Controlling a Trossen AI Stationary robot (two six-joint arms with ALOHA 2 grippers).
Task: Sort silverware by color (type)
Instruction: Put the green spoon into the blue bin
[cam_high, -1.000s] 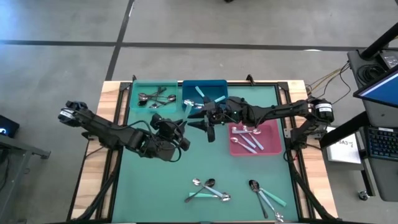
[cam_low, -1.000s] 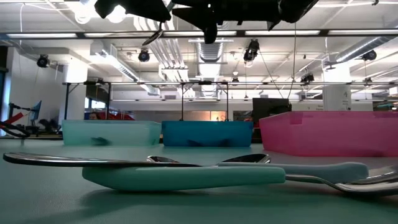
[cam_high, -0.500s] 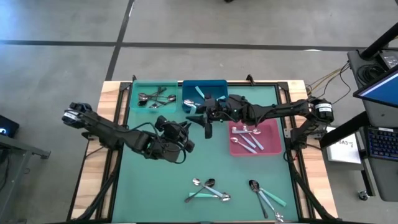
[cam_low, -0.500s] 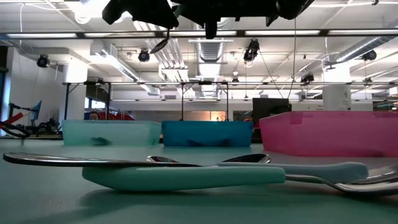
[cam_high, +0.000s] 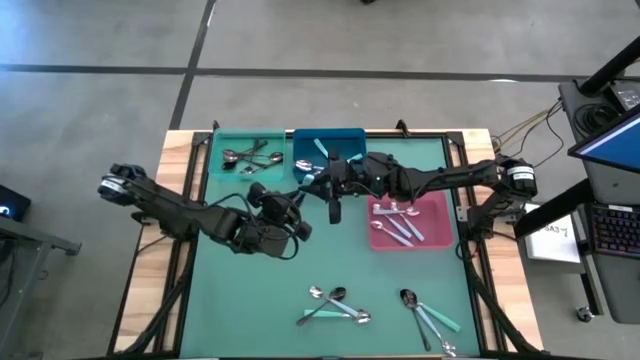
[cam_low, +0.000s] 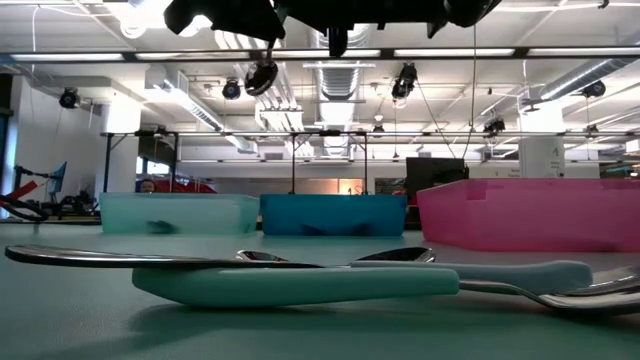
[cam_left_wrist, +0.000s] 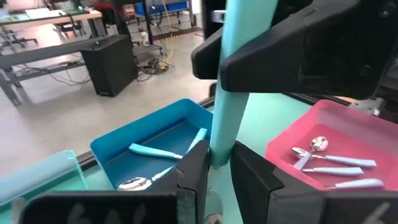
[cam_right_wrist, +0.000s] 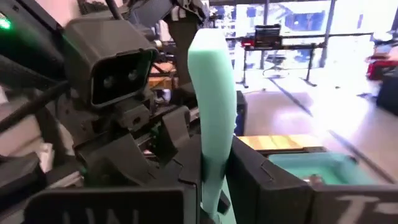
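Handover in mid-air above the bench, just in front of the blue bin: a turquoise-handled spoon stood upright between both end effectors. Left end effector had its fingers closed narrowly on the lower handle; right end effector was likewise clamped on the same handle, from the opposite side. Judged best practice: right confirms firm grip before left releases, then left backs away along the handle, not sideways. Blue bin already held turquoise spoons; pink bin lay close on the right, teal bin on the left. Loose spoons lay well apart at the near edge, so open mat remained for retreat
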